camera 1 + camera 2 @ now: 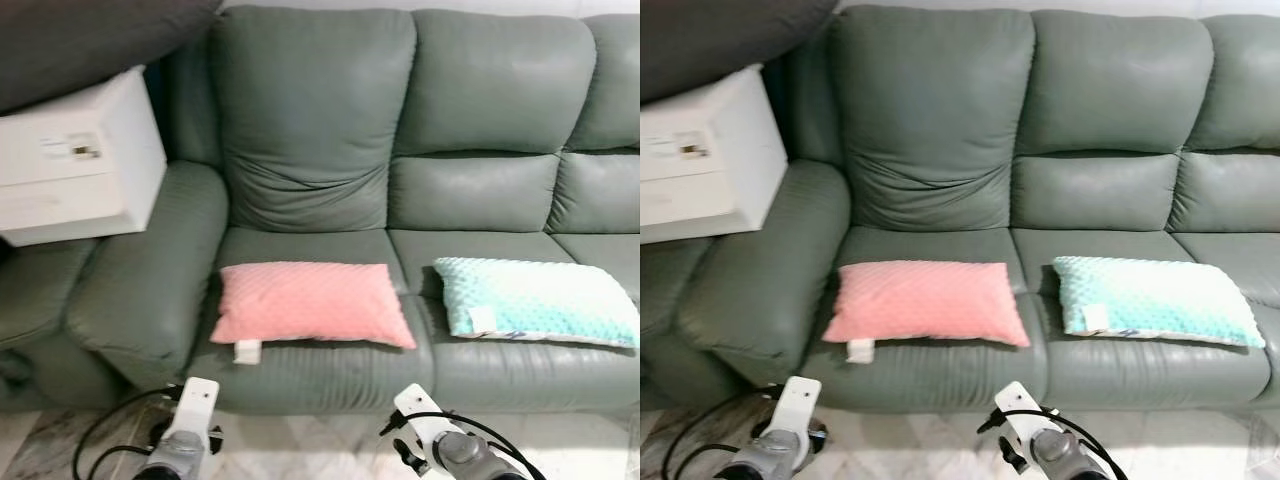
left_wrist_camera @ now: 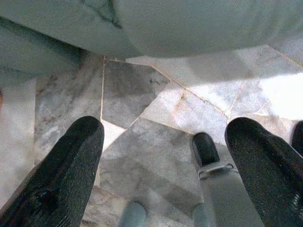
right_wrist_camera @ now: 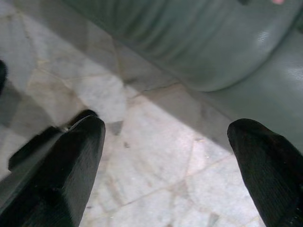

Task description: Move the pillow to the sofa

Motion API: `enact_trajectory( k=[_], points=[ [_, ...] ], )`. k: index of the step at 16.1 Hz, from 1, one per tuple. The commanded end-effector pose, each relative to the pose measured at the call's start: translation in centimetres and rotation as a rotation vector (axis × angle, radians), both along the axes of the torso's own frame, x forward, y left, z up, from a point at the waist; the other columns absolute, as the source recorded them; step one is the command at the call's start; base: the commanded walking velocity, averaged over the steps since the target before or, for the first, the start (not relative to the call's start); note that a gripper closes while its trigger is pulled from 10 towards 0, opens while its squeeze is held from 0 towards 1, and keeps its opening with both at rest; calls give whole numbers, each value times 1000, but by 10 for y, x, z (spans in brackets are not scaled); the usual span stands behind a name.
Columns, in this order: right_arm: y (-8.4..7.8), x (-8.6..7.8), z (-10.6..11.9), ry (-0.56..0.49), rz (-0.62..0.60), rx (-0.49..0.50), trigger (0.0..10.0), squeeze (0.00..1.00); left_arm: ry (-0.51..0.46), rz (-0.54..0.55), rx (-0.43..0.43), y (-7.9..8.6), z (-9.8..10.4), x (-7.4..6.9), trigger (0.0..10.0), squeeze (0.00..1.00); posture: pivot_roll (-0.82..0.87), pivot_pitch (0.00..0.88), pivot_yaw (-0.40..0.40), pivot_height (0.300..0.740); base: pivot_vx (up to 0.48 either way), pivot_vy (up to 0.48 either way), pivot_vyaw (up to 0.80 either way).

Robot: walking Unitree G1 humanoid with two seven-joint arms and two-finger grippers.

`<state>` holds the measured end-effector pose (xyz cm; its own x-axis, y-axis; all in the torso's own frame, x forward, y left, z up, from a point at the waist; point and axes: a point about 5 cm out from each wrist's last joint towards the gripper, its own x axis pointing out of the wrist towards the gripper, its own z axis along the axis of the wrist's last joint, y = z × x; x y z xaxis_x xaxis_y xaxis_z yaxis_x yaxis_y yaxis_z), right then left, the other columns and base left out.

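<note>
Lying flat on the sofa (image 1: pixel 470 110) seat: pink pillow (image 1: pixel 308 303), resting on the left-hand seat cushion forward of the backrest, white tag hanging over the front edge. Sitting beside it on the next cushion, apart by a narrow gap at the seam: teal pillow (image 1: pixel 535 301), also flat, small white label showing at its near corner. Both lying close to the sofa's front edge, neither touched by either arm.

Standing on the padded armrest at the far left: white box (image 1: pixel 78 160), pressed close against a dark grey cushion (image 1: pixel 90 35) above it.

Hanging low in front of the sofa, over the marble floor (image 2: pixel 180 118): left pincer (image 2: pixel 165 156), fingers (image 2: pixel 66 175) spread wide apart, holding nothing, pale veined tiles and the sofa's lower edge showing between them. Likewise hanging low near the sofa base: right pincer (image 3: pixel 170 165), fingers (image 3: pixel 71 161) gaping wide, gripping nothing, with light tiles and the grey-green leather front of the sofa showing past the tips.

Showing at the bottom of the head views: both silver wrists, left arm (image 1: pixel 185 430) and right arm (image 1: pixel 440 440), black cables looping beside them, both well short of the seat.
</note>
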<state>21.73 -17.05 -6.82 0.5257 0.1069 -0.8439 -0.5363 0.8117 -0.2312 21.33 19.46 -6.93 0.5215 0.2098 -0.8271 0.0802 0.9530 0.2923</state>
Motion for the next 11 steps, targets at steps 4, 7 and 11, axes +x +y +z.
enact_trajectory(
  k=[4,7,11],
  points=[
    [-5,1,1,8,19,-26,10000,0,-6,-16,-14,-6,1,3,10000,0,-109,0,-50,740,0,-463,0],
    [-5,1,1,10,-4,-18,10000,0,-4,-21,-12,-6,1,2,10000,0,-108,0,-49,740,0,-480,0],
    [-15,15,10,-72,-445,223,10000,0,-4,-16,-14,-5,0,2,10000,0,-105,0,-47,740,0,-237,0]
  ],
)
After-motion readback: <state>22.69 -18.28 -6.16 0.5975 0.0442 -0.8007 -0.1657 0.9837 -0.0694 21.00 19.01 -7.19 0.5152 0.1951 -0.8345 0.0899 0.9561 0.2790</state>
